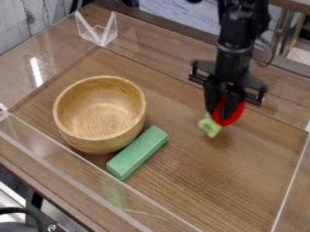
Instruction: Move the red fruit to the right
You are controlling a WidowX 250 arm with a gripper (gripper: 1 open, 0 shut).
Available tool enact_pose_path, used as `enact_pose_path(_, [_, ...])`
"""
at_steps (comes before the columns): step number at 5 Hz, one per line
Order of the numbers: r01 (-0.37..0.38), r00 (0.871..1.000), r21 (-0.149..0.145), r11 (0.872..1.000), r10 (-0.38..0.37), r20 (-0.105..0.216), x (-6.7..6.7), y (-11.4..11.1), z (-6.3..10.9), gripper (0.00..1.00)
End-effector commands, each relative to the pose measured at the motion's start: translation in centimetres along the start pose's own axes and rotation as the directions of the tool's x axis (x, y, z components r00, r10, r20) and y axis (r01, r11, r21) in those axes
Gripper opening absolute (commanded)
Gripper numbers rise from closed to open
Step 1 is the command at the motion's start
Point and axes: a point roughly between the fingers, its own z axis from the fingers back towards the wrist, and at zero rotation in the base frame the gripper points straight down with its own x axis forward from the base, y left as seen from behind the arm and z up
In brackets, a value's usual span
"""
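The red fruit [230, 113] is a small red toy with a light-green leafy cap [212, 128] hanging from its lower left. My gripper [227, 107] points straight down and is shut on the red fruit, black fingers on either side of it. It hangs just above the wooden tabletop, right of the green block [137, 151] and well right of the wooden bowl [101, 112]. I cannot tell whether the leafy cap touches the table.
A clear plastic wall [49, 145] fences the work area on all sides. A folded clear plastic piece [94, 30] stands at the back left. The black arm rises from the gripper toward the top right.
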Motion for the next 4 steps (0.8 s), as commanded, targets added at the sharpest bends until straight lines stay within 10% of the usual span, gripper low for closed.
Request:
enact_pose_path(1, [-0.025,0.997,-0.004,1.0,0.025,0.067,1.4,1.6,1.1,0.0])
enact_pose_path(2, [-0.038,0.996,-0.006,0.999,0.039,0.074,1.8,2.7,0.9,0.0])
enact_pose_path(3, [-0.07,0.995,-0.007,0.998,0.07,0.073,2.0,3.1,1.1,1.0])
enact_pose_path(4, [-0.097,0.992,-0.017,0.995,0.098,0.083,2.1,3.4,1.8,1.0])
